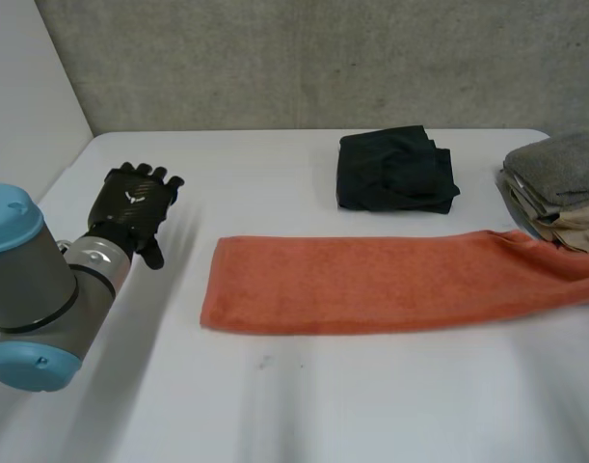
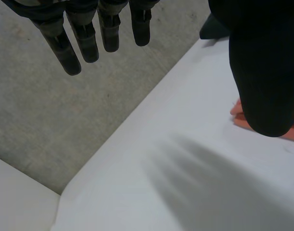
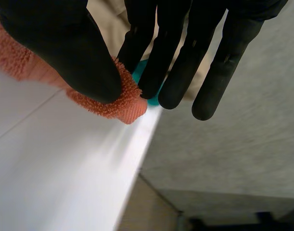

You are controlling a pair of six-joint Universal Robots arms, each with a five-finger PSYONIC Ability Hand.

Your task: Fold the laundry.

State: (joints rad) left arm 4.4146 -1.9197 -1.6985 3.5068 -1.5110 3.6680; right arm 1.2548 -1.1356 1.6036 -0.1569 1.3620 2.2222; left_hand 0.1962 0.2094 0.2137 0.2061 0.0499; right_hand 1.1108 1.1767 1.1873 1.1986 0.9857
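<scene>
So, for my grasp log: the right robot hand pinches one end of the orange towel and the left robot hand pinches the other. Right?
Not quite: the left robot hand is open and holds nothing, clear of the orange towel, as the left wrist view shows. The right robot hand does pinch one end.

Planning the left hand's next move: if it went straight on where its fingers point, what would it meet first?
Likely nothing at first: the left hand points across bare table toward the grey wall, clear of the orange towel. Depth to the wall is unclear.
</scene>
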